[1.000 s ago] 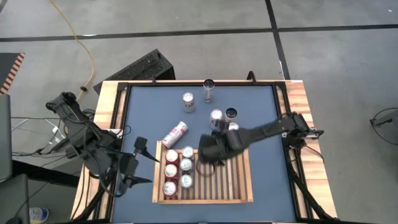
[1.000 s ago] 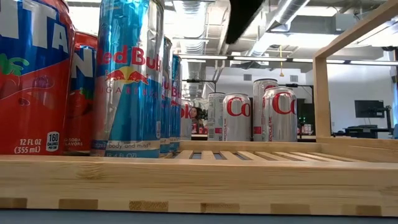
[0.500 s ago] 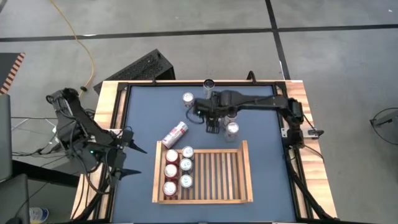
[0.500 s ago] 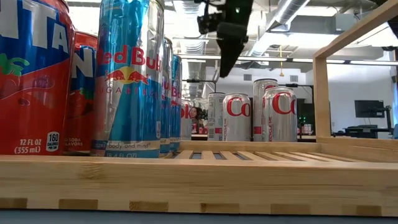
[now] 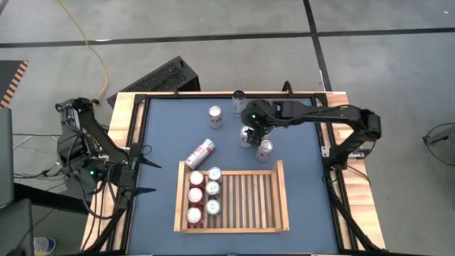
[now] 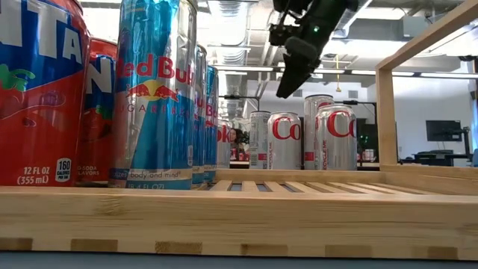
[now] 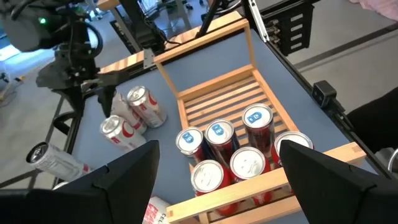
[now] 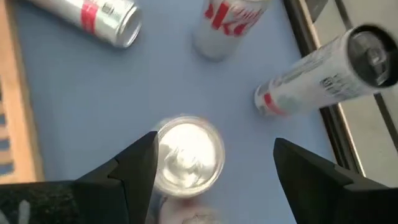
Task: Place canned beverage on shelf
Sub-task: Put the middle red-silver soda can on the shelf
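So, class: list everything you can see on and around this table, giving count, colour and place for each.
shelf: one, light wood, slatted, on the table's near half
red cans: three, upright in a column at the shelf's left rim
blue cans: three, upright in the next column
standing silver cans: at least three, silver and red, on the table beyond the shelf
slim can: one, silver, at the far edge
lying can: one, silver and red, on its side near the shelf's far left corner
table: one, blue, wood-edged
cable: one, yellow, on the floor
right gripper: open, above a standing silver can
left gripper: open, at the table's left edge
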You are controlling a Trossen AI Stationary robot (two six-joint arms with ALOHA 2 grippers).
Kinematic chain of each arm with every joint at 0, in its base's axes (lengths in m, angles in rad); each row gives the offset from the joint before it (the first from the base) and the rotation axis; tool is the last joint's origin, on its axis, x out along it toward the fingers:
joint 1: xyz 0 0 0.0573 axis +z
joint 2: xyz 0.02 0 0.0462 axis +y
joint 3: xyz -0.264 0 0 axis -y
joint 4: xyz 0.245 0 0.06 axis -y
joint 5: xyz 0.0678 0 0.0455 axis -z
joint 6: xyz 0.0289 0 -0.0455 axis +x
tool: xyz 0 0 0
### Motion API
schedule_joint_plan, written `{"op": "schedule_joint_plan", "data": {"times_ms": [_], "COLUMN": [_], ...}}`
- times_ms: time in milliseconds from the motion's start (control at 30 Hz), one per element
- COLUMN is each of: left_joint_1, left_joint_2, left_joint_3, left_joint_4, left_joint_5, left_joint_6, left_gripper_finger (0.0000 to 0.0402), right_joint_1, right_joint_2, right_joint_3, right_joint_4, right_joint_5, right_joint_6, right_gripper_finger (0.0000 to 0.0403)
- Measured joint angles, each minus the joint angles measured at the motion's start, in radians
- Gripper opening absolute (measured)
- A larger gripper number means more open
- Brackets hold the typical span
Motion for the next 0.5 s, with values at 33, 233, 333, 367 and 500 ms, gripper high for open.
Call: {"op": "schedule_joint_plan", "data": {"times_ms": [33,233,333,367,500], "left_joint_1": [0.0,0.0,0.0,0.0,0.0], "left_joint_2": [0.0,0.003,0.003,0.003,0.003], "left_joint_3": [0.0,0.0,0.0,-0.001,-0.001], "left_joint_4": [0.001,0.003,0.003,0.003,0.001], "left_joint_5": [0.0,0.0,0.0,0.0,0.0], "left_joint_6": [0.0,-0.009,-0.01,-0.01,-0.009], "left_gripper_finger": [0.032,0.032,0.032,0.032,0.032], "right_joint_1": [-0.001,0.001,-0.003,-0.004,-0.004], "right_joint_2": [0.0,0.046,0.083,0.093,0.134], "right_joint_3": [-0.001,0.0,0.002,0.01,0.059], "right_joint_4": [0.013,0.018,0.022,0.019,-0.026], "right_joint_5": [0.0,-0.014,-0.031,-0.04,-0.048], "right_joint_6": [0.0,-0.061,-0.072,-0.072,-0.087], "right_gripper_finger": [0.0297,0.0297,0.0297,0.0297,0.0296]}}
